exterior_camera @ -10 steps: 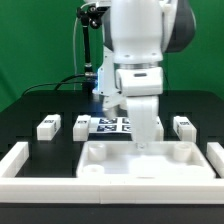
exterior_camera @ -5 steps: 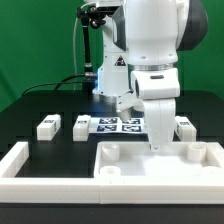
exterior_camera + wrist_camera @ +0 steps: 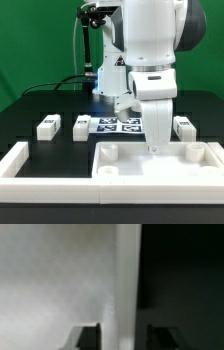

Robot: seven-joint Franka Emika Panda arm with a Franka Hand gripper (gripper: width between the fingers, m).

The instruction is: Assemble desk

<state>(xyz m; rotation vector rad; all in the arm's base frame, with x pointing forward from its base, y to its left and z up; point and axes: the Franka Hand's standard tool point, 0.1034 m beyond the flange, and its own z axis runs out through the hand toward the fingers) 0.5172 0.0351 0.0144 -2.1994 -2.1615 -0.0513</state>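
The white desk top [image 3: 160,163], a wide tray with a raised rim and round sockets in its corners, lies at the front right of the table. My gripper [image 3: 154,147] stands straight down over its far rim. In the wrist view the rim wall [image 3: 127,269] runs between my two dark fingers [image 3: 88,336]. My gripper [image 3: 123,331] is slightly open, with a thin dark gap between the rim and one finger. Four white block legs [image 3: 46,127] [image 3: 82,127] [image 3: 184,126] lie in a row behind the desk top.
The marker board [image 3: 113,125] lies between the legs, partly behind my arm. A long white border rail [image 3: 17,160] runs along the exterior view's left and front. A black camera stand [image 3: 91,40] and its cable stand at the back.
Since a second ago my arm and the desk top have slid together toward the exterior view's right. Over the last half second both have moved slightly back to the left.
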